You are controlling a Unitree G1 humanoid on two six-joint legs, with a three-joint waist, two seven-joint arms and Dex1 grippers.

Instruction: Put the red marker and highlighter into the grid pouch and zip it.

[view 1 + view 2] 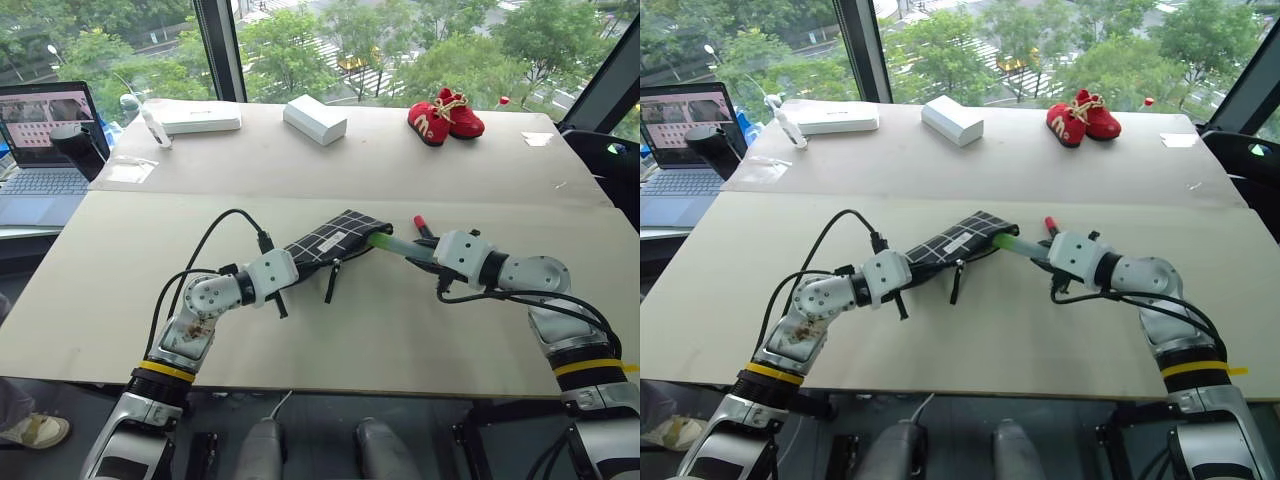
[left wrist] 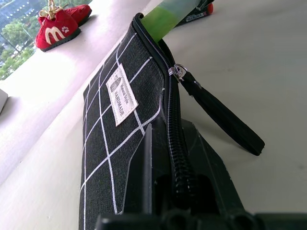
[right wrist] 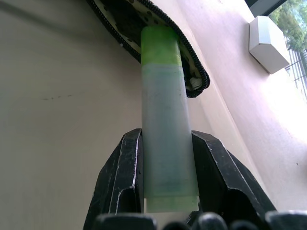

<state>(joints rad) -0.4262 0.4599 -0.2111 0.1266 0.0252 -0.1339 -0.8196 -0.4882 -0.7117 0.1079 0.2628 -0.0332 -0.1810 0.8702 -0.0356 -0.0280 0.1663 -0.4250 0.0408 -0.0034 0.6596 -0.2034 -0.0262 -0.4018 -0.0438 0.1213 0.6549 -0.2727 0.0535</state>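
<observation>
Your left pincer (image 1: 292, 283) is clamped shut on the zipper edge of the grid pouch (image 1: 325, 243), holding it near the middle of the worktop (image 1: 330, 330) with its open mouth turned toward your right arm. Your right pincer (image 3: 163, 158) grips the highlighter (image 3: 164, 134) by its pale barrel, one finger on each side, and the lime-green cap sits just inside the pouch's open mouth. In the left wrist view you can see the pouch's white label (image 2: 121, 94) facing up and the black zipper pull strap (image 2: 223, 118) hanging off to the side over the worktop. The red marker (image 1: 424, 228) lies on the worktop just beyond your right pincer, close beside the pouch's mouth and outside it.
</observation>
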